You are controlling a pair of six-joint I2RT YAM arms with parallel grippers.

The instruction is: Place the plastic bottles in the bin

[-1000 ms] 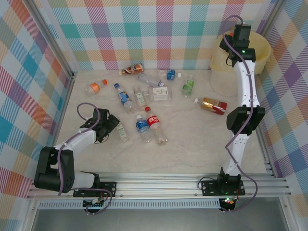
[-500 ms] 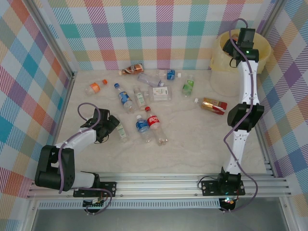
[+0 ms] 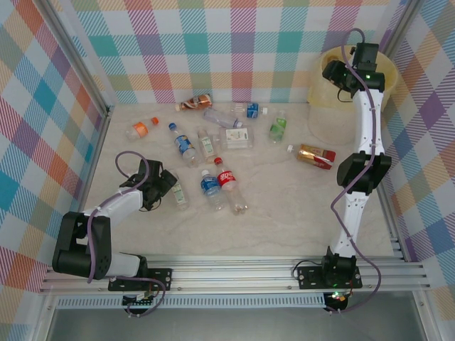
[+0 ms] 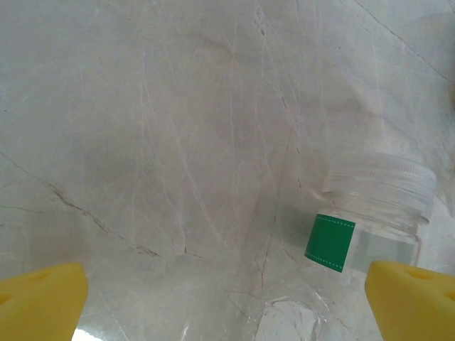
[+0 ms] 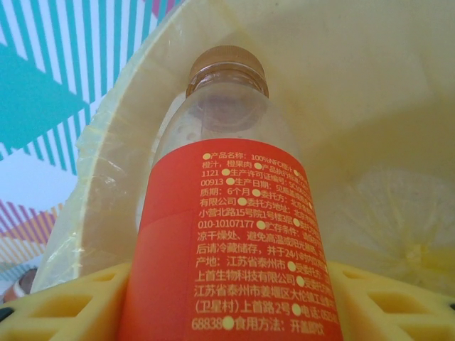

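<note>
- Right gripper point(image 3: 333, 71): clamped on an orange-label bottle point(image 5: 227, 213), a yellow finger point(image 5: 78, 302) pressed to each side. The brown cap point(image 5: 226, 60) points away from the wrist.
- Bin point(image 3: 323, 99): directly beyond and below the right gripper. In the wrist view its lined rim point(image 5: 114, 142) curves past the bottle on one side. Open interior wall and crumpled liner lie ahead and on the other side. Room ahead of the cap is unobstructed.
- Left gripper point(image 3: 167, 186): spread fully apart, low over the table point(image 3: 284, 213), nothing gripped. Bare marbled surface lies ahead of and between the fingers.
- Green-label bottle point(image 4: 370, 213): lying just inside one left finger point(image 4: 412, 302), its ribbed clear cap pointing forward. Contact with that finger cannot be told. The space towards the other finger is open.
- Remaining bottles point(image 3: 231, 183): about a dozen scattered flat on the table ahead of the left gripper, well apart from the bin. Two lie side by side just beyond the green-label one.
- Edges: a plaid wall point(image 3: 43, 142) stands beside the left arm, another close behind the bin.
- Change over the last second: the right wrist has lowered towards the bin. The left arm and table bottles are unmoved.
- View differences: label print, cap colour and bin lining are seen in the right wrist view. The overall layout of the bottles is given by the top view.
</note>
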